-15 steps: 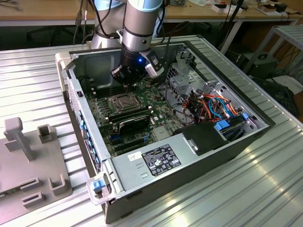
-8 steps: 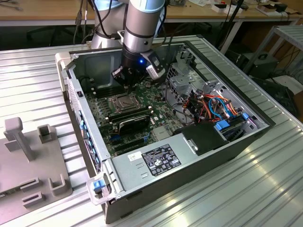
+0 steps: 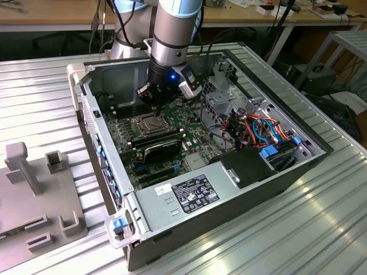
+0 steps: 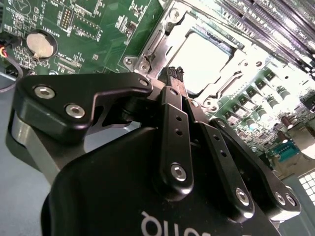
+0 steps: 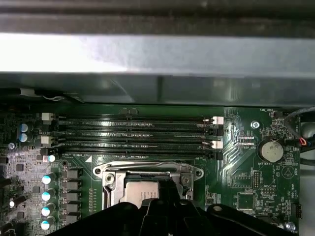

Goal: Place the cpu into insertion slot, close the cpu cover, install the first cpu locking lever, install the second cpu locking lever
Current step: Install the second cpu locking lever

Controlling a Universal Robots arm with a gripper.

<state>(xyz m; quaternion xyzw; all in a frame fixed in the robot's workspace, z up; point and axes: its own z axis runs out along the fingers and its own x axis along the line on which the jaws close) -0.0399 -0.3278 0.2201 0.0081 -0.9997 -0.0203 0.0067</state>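
Note:
The insertion slot (image 3: 147, 124) sits on the green board inside the open computer case. The cpu (image 4: 206, 58) lies flat in it, its silvery top bright in the light. The cpu cover (image 5: 147, 172) lies down flat around the cpu as a silver frame. A thin metal lever (image 5: 142, 166) runs along the far edge of the socket. My gripper (image 3: 156, 107) hangs just above the socket's edge, apart from it. Its black fingers (image 4: 173, 118) meet at the tips, shut with nothing between them. In the first wrist view the gripper (image 5: 167, 199) covers part of the socket.
Several long black memory slots (image 5: 138, 135) lie just beyond the socket. A coin battery (image 5: 270, 151) sits on the board. A black card (image 3: 163, 149) stands near the socket. Bundled cables (image 3: 258, 129) and a power supply (image 3: 192, 192) fill the case's other side. A grey fixture (image 3: 34, 195) stands outside.

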